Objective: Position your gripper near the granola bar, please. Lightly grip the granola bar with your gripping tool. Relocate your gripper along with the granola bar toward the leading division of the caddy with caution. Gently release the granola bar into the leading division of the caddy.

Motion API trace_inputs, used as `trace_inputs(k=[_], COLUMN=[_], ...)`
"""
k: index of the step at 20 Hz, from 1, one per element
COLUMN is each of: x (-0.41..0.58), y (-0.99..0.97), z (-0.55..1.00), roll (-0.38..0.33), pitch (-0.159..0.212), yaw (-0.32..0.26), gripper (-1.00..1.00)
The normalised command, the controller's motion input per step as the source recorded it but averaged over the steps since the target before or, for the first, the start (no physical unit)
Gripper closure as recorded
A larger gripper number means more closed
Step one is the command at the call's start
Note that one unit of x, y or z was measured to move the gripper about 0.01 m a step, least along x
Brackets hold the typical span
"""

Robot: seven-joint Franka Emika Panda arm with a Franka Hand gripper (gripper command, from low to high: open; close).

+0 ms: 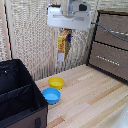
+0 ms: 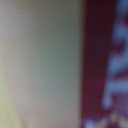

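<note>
Pale wood worktop point(image 1: 95, 100), woven straw-coloured wall behind, dark drawer unit point(image 1: 112, 45) at the exterior view's right. My tool point(image 1: 66, 32) hangs high above the worktop, close to the wall, fingers pinched on the top end of the granola bar point(image 1: 63, 45). The bar dangles upright below the fingers, yellow-orange face with a white patch near its lower end, clear of everything beneath.

Wrist view: only blur, a pale grey-green band beside a dark maroon one with light streaks; nothing there I can name.

Below the bar on the worktop sits a yellow bowl point(image 1: 56, 82), with a blue bowl point(image 1: 51, 95) touching or just beside it, nearer the camera. Toward the exterior view's left stands the caddy point(image 1: 30, 82), black, divider across it. Its leading division point(image 1: 17, 102), the nearer compartment, carries a small dark buckle point(image 1: 37, 121) on its outer wall. Bar and caddy are well apart.
</note>
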Motion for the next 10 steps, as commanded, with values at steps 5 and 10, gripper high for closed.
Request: trace_inputs(k=[5,10], x=[0.035,-0.039], y=[0.62,0.34], z=[0.36,0.60], roll=[0.029,0.002], pitch=[0.055,-0.047], yaw=[-0.109,-0.249], gripper=[1.00,1.00])
